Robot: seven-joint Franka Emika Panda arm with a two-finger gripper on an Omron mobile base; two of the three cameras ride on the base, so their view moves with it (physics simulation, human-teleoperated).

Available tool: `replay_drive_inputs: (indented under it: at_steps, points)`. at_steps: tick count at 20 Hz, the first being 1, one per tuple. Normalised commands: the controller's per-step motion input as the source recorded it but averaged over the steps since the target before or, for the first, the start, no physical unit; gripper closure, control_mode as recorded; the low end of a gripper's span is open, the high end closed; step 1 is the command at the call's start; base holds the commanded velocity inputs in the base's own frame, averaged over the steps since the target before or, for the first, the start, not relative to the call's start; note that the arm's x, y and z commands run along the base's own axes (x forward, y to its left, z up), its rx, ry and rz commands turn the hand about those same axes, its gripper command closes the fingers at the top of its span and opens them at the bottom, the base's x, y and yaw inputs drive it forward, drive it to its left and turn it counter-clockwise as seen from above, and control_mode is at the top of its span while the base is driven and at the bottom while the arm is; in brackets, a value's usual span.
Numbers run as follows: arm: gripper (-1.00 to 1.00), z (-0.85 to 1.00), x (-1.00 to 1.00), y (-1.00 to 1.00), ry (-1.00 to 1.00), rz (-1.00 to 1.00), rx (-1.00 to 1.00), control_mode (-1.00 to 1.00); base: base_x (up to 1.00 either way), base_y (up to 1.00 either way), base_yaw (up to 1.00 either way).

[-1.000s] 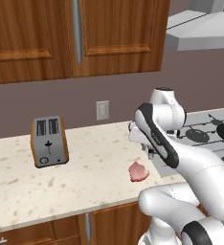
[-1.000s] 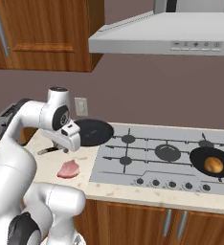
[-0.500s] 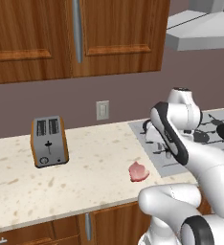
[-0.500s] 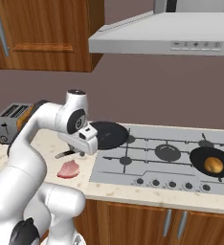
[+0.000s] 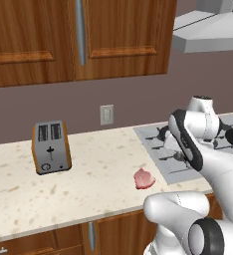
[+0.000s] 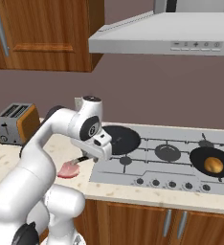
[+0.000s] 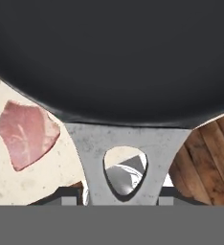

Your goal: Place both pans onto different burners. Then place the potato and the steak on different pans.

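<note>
Swung right since a second ago, the jaws (image 6: 85,157) are clamped on the grey handle of the flat round black pan (image 6: 119,139), now over the cooktop's (image 6: 181,168) left rear burner. Pink raw steak (image 6: 68,170) sits on the speckled bench (image 5: 88,189) by the cooktop's left edge; golden potato (image 6: 213,165) in the right-hand pan (image 6: 200,158).

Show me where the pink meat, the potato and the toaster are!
steak (image 6: 68,170): right base view, middle of the pink slab on the counter.
potato (image 6: 213,165): right base view, top of the golden lump in the right-hand pan.
toaster (image 5: 51,148): left base view, its front face.
</note>
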Motion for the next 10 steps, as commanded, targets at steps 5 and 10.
replay_drive_inputs:
  at_steps: [5,10]
  points:
    - [1.0,-0.31,0.0,-0.39,0.0,0.0,-0.02,-1.0,0.0,0.0,0.0]
    - [1.0,-0.3,0.11,-0.28,0.0,0.04,0.0,-1.0,0.0,0.0,0.0]
